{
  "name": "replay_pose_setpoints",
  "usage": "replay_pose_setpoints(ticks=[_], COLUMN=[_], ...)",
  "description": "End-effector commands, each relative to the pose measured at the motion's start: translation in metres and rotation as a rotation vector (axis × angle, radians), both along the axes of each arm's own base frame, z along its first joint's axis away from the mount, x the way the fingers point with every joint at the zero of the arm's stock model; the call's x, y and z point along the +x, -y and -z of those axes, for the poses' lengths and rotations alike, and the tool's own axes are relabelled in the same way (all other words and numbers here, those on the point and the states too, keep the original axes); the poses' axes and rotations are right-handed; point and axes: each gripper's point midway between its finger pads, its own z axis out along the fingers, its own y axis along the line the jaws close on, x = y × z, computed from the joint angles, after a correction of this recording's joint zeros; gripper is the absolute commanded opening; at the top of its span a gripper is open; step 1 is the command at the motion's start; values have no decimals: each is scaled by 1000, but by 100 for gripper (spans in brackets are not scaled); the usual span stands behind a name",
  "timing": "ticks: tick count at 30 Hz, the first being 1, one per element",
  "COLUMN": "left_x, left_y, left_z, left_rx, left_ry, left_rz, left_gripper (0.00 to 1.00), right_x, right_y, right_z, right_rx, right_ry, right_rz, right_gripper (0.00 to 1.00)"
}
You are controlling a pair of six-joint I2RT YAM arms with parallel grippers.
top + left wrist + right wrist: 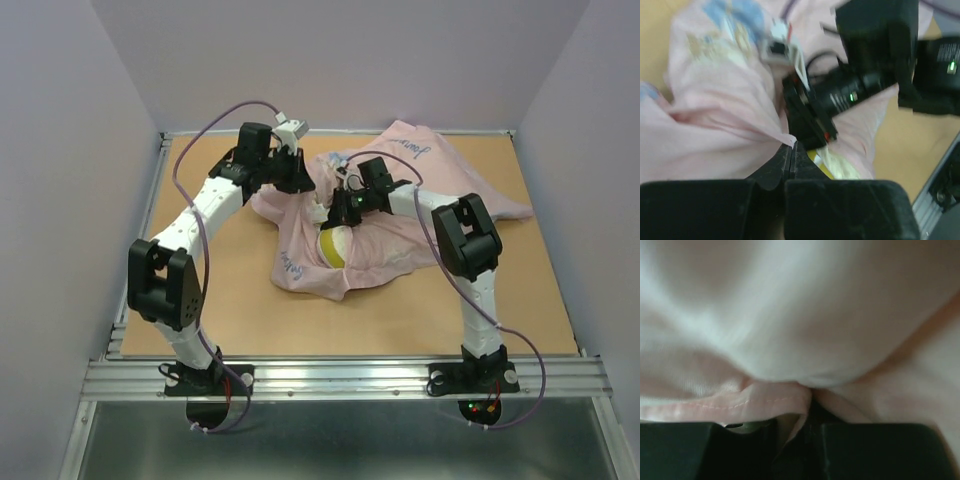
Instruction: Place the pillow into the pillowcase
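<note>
- One pillowcase, pink side up, lies bunched mid-table.
- Pillow: largely covered, and its yellow-banded end shows at the opening, facing the near edge.
- Right gripper, the nearer one, sits just beyond that end and pinches the hem.
- Left gripper, further left, is clenched on pillowcase fabric.

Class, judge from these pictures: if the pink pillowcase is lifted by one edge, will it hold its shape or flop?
Probably floppy: the pillowcase lies in loose folds and drapes over the pillow. Likely light and thin: it gathers into fine creases where the left pincer pinches it.
</note>
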Motion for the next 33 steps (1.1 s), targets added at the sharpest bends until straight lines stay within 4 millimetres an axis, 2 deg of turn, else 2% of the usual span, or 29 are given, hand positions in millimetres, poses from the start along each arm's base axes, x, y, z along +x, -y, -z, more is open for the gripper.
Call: replay_pose_setpoints(ticks=[1, 2, 3, 4, 5, 6, 7, 9, 10, 11, 12, 13, 14, 16, 18, 20, 23, 24, 26, 28, 29, 31, 33], left_x=[-71, -91, -94, -94, -94, -86, -80, -66, -60, -54, -51, -48, -46, -46, -46, -49, -55, -57, -59, -60, -59, -59, -59], left_y=[10, 3, 0, -7, -12, -21, -28, -37, -41, -45, -46, -47, -47, -45, -48, -50, -52, -52, -51, -51, -51, -53, -55], left_z=[10, 33, 37, 36, 38, 37, 34, 25, 24, 22, 22, 21, 20, 20, 22, 20, 22, 23, 22, 21, 22, 22, 25], left_rx=[-38, -32, -39, -26, -15, 5, 7, -9, -14, -27, -26, -27, -31, -43, -66, -86, -103, -107, -118, -120, -118, -113, -107], left_ry=[-42, -109, -103, -81, -73, -40, -27, -6, -5, -7, 0, 5, 9, 10, -4, -8, -2, -6, 1, 4, 7, 10, 7], left_rz=[120, 110, 95, 74, 68, 60, 44, 26, 18, 20, 28, 33, 37, 53, 51, 58, 69, 71, 83, 87, 87, 90, 87], left_gripper=[0, 0, 0, 0, 0, 0, 0, 0, 0, 0, 0, 0, 0, 0, 0, 0, 0, 0, 0, 0, 0, 0, 0], right_x=[-15, -13, -10, -16, -21, -29, -31, -36, -39, -39, -39, -39, -39, -36, -30, -23, -5, 1, 15, 25, 32, 40, 47], right_y=[13, 10, 6, 2, 1, 3, 5, 10, 14, 15, 16, 16, 17, 14, 15, 15, 9, 4, -8, -21, -27, -39, -48], right_z=[59, 54, 46, 34, 25, 6, -8, -28, -37, -64, -80, -92, -114, -138, -153, -158, -157, -159, -150, -156, -149, -157, -151], right_rx=[-179, -166, -145, -103, -87, -61, -56, -53, -60, -37, -25, -14, 8, 33, 30, 17, 4, 8, 2, 16, 18, 44, 49], right_ry=[-131, -130, -116, -122, -125, -98, -67, -2, 28, 94, 142, 176, 230, 302, 366, 404, 436, 446, 473, 500, 499, 509, 498], right_rz=[12, 3, -16, -55, -76, -104, -108, -115, -109, -109, -117, -121, -124, -141, -136, -131, -121, -112, -94, -74, -65, -45, -28], right_gripper=[1, 0, 1, 2, 9, 30, 40, 50, 58, 62, 70, 72, 73, 77, 80, 83, 82, 81, 79, 77, 77, 77, 77])
